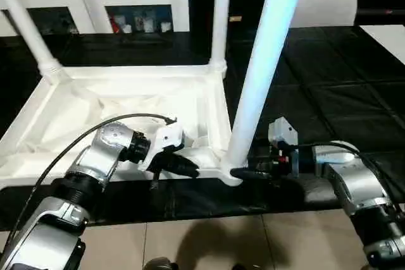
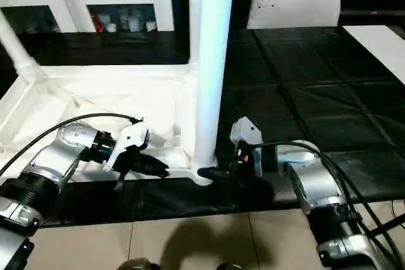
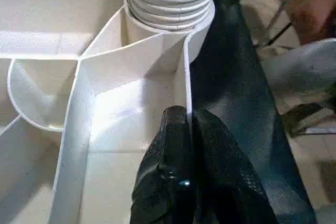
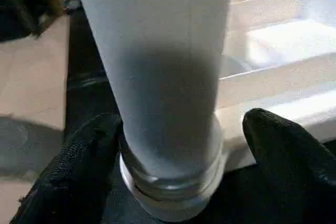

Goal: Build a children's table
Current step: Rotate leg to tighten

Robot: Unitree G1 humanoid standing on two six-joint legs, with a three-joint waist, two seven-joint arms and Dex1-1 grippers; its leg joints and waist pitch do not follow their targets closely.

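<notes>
At near corner — left pincer pinches table rim; right pincer straddles leg.

table top: white moulded plastic, smooth | leg: glossy plastic | forearms: brushed silver metal

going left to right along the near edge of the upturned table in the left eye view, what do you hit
left gripper pinching the table top's rim → near-corner leg standing in its socket → right gripper at that leg's base

Near leg — top cut off by frame.
</notes>
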